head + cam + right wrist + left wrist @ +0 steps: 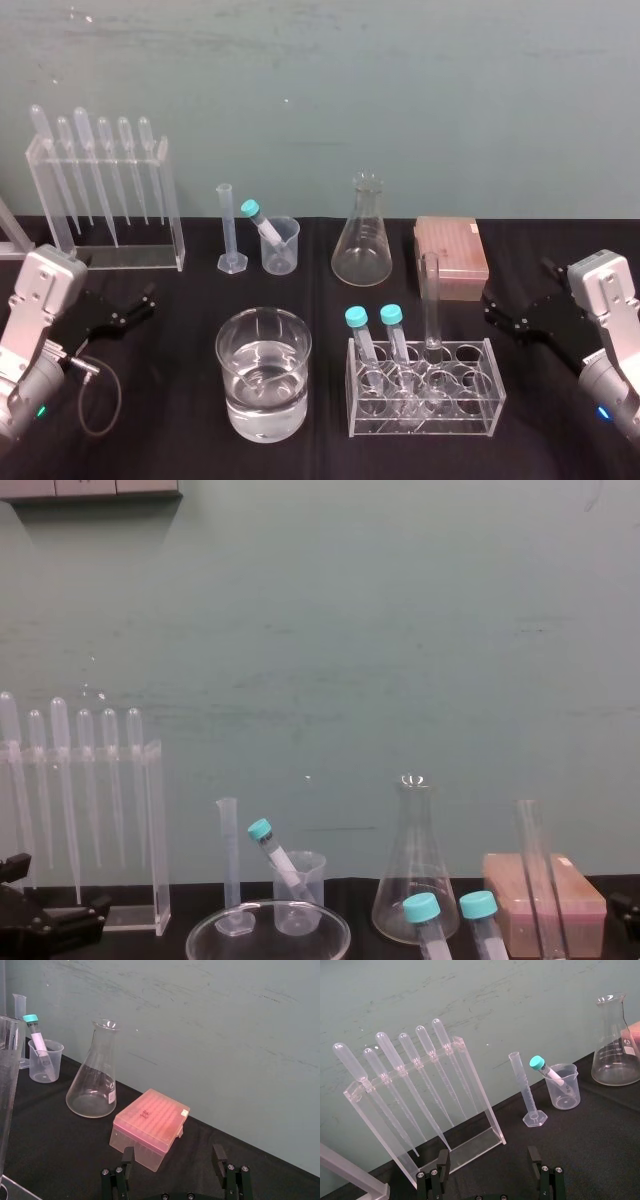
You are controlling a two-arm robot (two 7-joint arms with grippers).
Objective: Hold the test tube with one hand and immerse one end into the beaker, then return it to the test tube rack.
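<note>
With fingers spread and empty, the right gripper (502, 312) should pinch the test tube (431, 300) high above the rack (492, 392), while the left gripper (130, 310) idles, equally open.

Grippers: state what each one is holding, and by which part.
Nothing is held. The left gripper and the right gripper are both open and empty at the table's sides; the test tube stands in the rack.

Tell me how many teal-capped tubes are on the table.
3. Two tubes stand side by side in the front rack; a third tube leans in the small beaker at the back. None seems hidden.
</note>
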